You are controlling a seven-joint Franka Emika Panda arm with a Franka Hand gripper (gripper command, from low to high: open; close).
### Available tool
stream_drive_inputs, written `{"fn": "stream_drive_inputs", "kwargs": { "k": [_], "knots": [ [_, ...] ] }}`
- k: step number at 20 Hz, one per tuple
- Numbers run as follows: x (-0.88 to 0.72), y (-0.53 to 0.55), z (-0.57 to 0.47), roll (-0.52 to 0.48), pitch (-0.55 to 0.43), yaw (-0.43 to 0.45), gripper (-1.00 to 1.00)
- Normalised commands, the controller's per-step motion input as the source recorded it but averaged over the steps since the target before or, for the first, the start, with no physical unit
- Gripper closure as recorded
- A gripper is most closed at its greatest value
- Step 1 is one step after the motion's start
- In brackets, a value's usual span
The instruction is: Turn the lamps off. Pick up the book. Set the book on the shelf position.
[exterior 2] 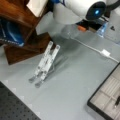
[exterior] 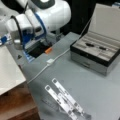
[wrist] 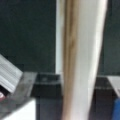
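Held upright, book covers shelf position; hand partly seen, no legible writing.

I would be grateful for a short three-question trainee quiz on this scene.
1. True or false: the metal stand lies inside the open case.
2. What holds the book? A) the grey tabletop B) the gripper C) the case
3. Fill in: the white cable runs across the grey ____.

Key: 1 false, it lies on the table; 2 B; 3 table. The gripper shows at the edge of one front view.
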Motion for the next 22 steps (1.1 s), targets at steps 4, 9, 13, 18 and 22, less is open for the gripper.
{"fn": "stream_drive_inputs", "kwargs": {
  "k": [4,9,13,18,22],
  "knots": [
    [0.19,-0.09,0.06,0.034,0.031,-0.068,1.0],
    [0.25,-0.06,0.05,0.034,0.028,-0.121,1.0],
    [0.33,-0.02,0.0,0.029,0.021,-0.192,1.0],
    [0.4,-0.01,-0.03,0.039,-0.024,-0.252,1.0],
    [0.41,0.01,-0.03,0.055,-0.058,-0.302,1.0]
  ]
}}
